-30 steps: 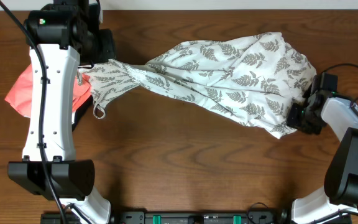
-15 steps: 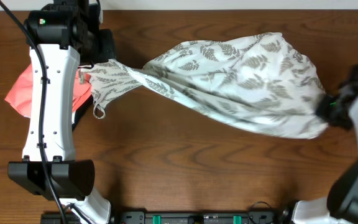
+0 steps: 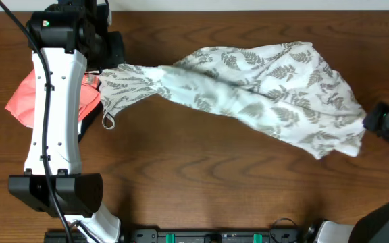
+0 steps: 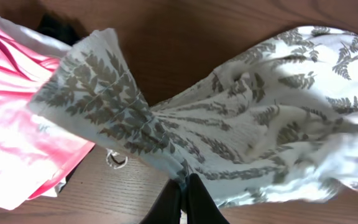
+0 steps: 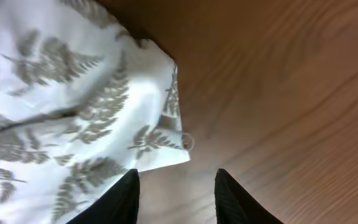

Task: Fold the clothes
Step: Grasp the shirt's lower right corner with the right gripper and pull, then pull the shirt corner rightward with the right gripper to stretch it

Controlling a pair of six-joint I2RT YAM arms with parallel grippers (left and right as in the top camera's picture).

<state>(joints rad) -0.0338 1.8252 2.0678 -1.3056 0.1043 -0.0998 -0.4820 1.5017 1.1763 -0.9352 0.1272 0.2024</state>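
The clothes, a white dress (image 3: 269, 94) with grey-green fern print, lie stretched across the table from upper left to right. My left gripper (image 3: 102, 69) is shut on the dress's narrow left end; in the left wrist view its black fingers (image 4: 184, 186) pinch bunched fabric (image 4: 135, 118). A thin strap loop (image 3: 107, 122) hangs below that end. At the right edge of the table my right gripper (image 3: 373, 123) stands open. In the right wrist view the dress's corner (image 5: 160, 143) lies free on the wood just ahead of the gripper (image 5: 176, 183), nothing between the fingers.
A coral-pink folded garment (image 3: 26, 101) lies at the far left beside the left arm, partly under the dress's end, with a black garment (image 4: 58, 28) behind it. Bare wooden table (image 3: 201, 175) runs along the front.
My right gripper pulled the dress's right end out to the right, then opened and let it go. The fabric has spread and dropped toward the table. The left gripper has kept its hold.
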